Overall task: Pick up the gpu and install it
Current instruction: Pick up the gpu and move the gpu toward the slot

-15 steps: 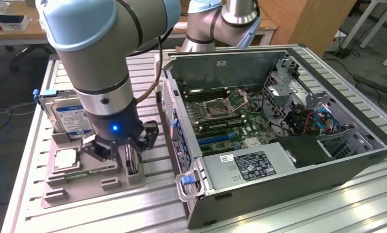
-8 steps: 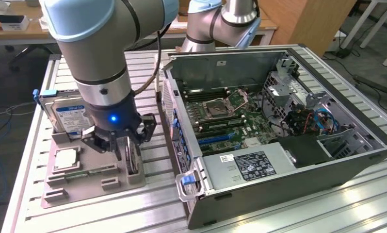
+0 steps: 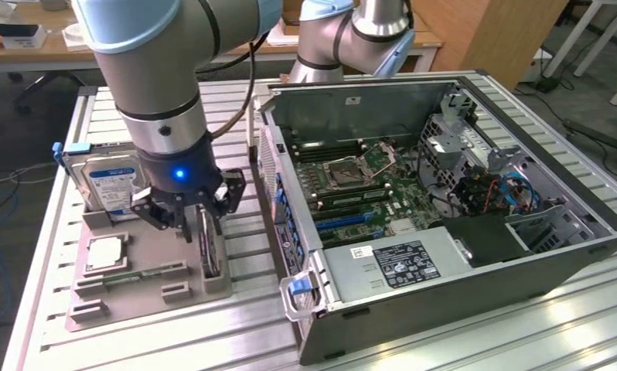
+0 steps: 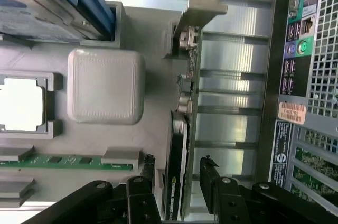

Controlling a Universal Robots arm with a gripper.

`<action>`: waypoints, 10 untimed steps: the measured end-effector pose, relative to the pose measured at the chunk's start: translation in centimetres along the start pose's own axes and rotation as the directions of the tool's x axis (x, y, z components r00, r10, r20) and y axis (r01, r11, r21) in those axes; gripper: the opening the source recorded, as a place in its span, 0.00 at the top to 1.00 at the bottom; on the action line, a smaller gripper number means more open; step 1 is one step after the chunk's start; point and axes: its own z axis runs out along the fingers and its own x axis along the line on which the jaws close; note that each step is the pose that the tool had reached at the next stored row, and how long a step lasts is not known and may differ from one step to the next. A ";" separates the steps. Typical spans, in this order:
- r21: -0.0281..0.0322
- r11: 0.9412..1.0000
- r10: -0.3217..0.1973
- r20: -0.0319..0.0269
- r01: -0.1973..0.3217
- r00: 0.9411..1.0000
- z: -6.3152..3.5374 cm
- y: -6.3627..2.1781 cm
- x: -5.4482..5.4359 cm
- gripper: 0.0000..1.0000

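While the case (image 3: 432, 301) lay open just beside the tray (image 3: 148, 267), on the exterior view's right, the drive (image 3: 113, 185) stood upright at one end of the tray. The gpu (image 4: 186, 102) stood on edge in a slot along the tray's case-side edge. The gripper (image 4: 178, 168) hung over it, fingers (image 4: 208, 171) apart, one either side of the card, and the CPU (image 3: 104, 253) lay mid-tray.

I am in a robotics lab or test workshop. My arm (image 3: 154, 69) reaches over a slotted aluminium table (image 3: 556, 325). On it lies an open PC case (image 3: 443, 301), its motherboard (image 3: 381, 193) bare. Beside it, a grey tray (image 3: 144, 297) seats a hard drive (image 3: 110, 182), a CPU (image 3: 104, 253) and a gpu (image 3: 209, 247) in fitted pockets. A second arm (image 3: 339, 39) rises behind the case. Wooden desks (image 3: 40, 54) stand beyond.
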 end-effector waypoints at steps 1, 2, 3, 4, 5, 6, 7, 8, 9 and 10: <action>0.000 1.000 0.000 0.000 0.000 1.000 0.09 0.15 0.0 0.53; -0.001 1.000 0.000 0.000 0.000 1.000 0.21 0.28 0.1 0.53; -0.002 1.000 0.000 0.000 0.000 1.000 0.34 0.41 0.1 0.53; -0.002 1.000 0.000 0.000 0.000 1.000 0.51 0.55 0.1 0.53; -0.003 1.000 0.000 0.000 0.000 1.000 0.66 0.68 0.1 0.53; -0.004 1.000 0.000 0.000 0.000 1.000 0.83 0.77 0.2 0.53; -0.004 1.000 0.000 0.000 0.000 1.000 0.98 0.83 0.2 0.53; -0.004 1.000 0.000 0.000 0.000 1.000 1.10 0.85 0.2 0.53; -0.004 1.000 0.000 0.000 0.000 1.000 1.18 0.85 0.2 0.53; -0.004 1.000 0.000 0.000 0.000 1.000 1.22 0.85 0.2 0.53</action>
